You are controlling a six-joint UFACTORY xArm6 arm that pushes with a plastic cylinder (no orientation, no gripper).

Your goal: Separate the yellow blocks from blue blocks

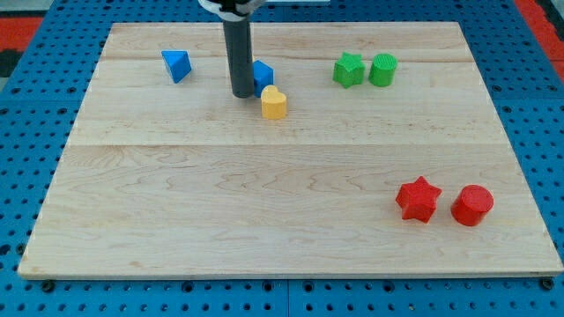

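Observation:
A yellow heart-shaped block [274,103] lies near the view's top centre on the wooden board [220,220]. A blue block [263,75], partly hidden by the rod, touches the yellow block's upper left. A blue triangular block [177,65] lies apart at the view's upper left. My tip [241,92] rests on the board just left of the partly hidden blue block and just up-left of the yellow heart.
A green star block [348,70] and a green cylinder [382,70] sit side by side at the upper right. A red star block [418,199] and a red cylinder [472,205] sit at the lower right. A blue pegboard surrounds the board.

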